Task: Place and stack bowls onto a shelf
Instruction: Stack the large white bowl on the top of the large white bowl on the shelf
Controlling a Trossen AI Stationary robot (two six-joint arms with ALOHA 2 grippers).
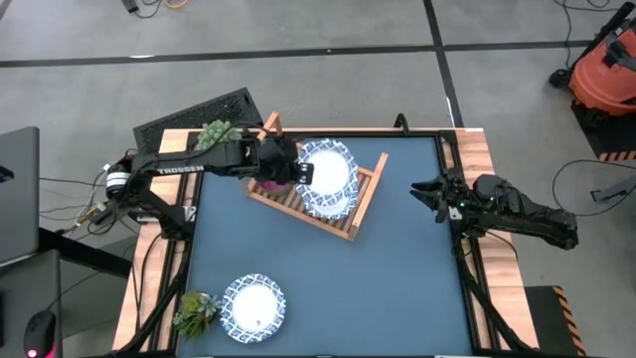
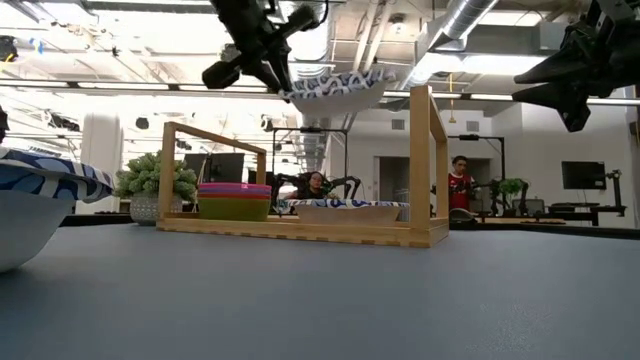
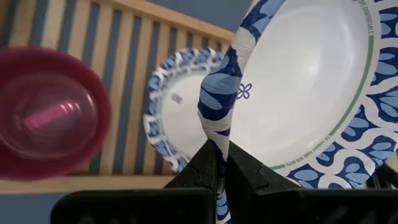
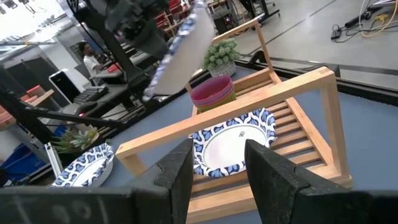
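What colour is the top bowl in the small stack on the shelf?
Magenta top bowl, seen best in the left wrist view.

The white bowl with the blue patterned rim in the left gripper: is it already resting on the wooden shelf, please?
No, the left gripper holds that white blue-rimmed bowl in the air, clear above the light wooden slatted shelf.

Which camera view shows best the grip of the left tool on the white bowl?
The left wrist view: the left tool pinches the held bowl at its rim. The high view shows the bowl under the arm, the low view shows it raised above the shelf, and the right wrist view shows it edge-on.
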